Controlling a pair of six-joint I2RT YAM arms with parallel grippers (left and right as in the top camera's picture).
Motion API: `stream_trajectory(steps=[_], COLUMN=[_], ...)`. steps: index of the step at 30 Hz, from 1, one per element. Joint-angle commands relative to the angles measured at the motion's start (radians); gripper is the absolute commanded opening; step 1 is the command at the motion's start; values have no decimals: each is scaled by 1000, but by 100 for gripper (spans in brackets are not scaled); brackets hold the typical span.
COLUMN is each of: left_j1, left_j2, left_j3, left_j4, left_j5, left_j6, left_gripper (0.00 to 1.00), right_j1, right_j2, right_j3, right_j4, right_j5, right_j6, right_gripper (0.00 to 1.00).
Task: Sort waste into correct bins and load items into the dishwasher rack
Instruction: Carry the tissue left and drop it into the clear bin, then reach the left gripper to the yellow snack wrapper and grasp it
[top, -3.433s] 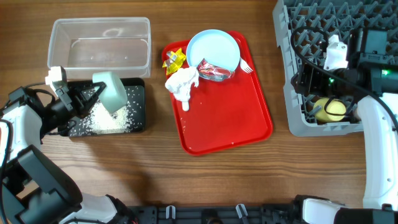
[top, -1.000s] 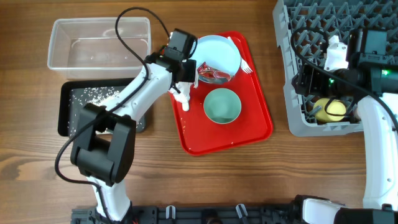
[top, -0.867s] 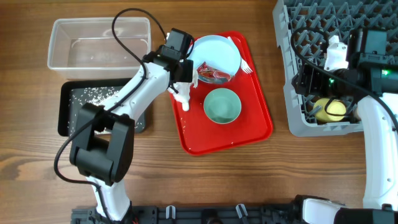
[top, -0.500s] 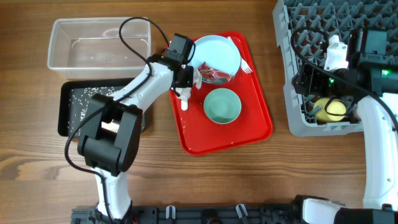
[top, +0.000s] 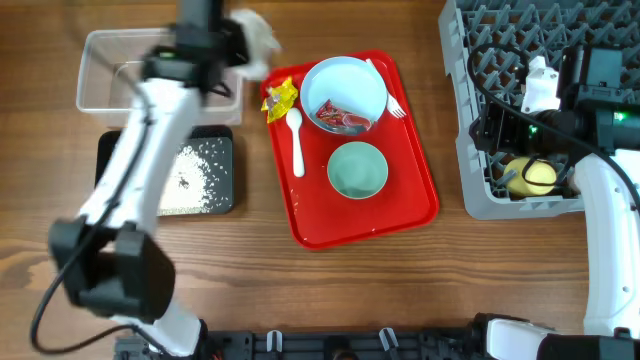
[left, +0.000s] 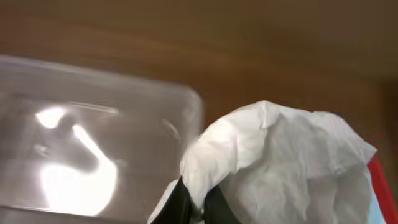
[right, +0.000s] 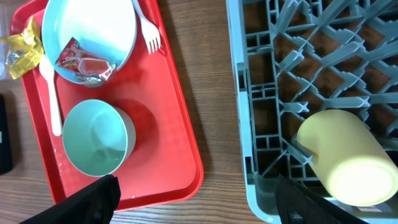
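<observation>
My left gripper (left: 196, 204) is shut on the crumpled white napkin (left: 280, 155) and holds it in the air at the right end of the clear bin (left: 93, 149); the overhead view shows the napkin (top: 257, 38) blurred beside that bin (top: 100, 70). The black bin (top: 115, 175) holds white rice grains (top: 195, 175). On the red tray (top: 400, 205) lie the yellow wrapper (top: 281, 97), the white spoon (top: 296, 140), a pale blue plate (top: 350, 75) with the red wrapper (top: 340, 117), a fork (top: 392, 98) and a pale blue bowl (top: 358, 170). My right gripper (right: 199, 208) is open and empty over the rack's left edge.
The grey dishwasher rack (top: 470, 120) stands at the right with the yellow cup (top: 530, 177) lying in its near corner; it also shows in the right wrist view (right: 339, 158). Bare wooden table (top: 330, 290) lies in front of the tray and bins.
The left gripper took the napkin off the tray and carried it up and left to the clear bin's right end, uncovering the spoon. The right arm has not moved.
</observation>
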Motion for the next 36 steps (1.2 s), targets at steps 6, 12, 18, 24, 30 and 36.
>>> stream_trajectory(steps=[6, 12, 18, 24, 30, 36], left_j1=[204, 180, 61, -62, -107, -116], left_j2=[163, 114, 12, 130, 262, 324], left_j3=[-7, 26, 37, 36, 36, 36], left_j4=[6, -6, -96, -130, -146, -112], left_j5=[-79, -24, 229, 225, 225, 225], left_j6=[-2, 26, 130, 130, 126, 126], left_gripper=[41, 100, 99, 86, 81, 78], right_j1=[-3, -3, -3, -3, -3, -3], right_j2=[-8, -8, -8, -8, -8, -8], right_j3=[14, 14, 14, 14, 14, 14], right_j4=[0, -1, 3, -2, -11, -11], right_j5=[17, 17, 17, 17, 17, 17], right_j6=[-19, -20, -19, -20, -20, -20], right_gripper=[84, 84, 84, 84, 84, 84])
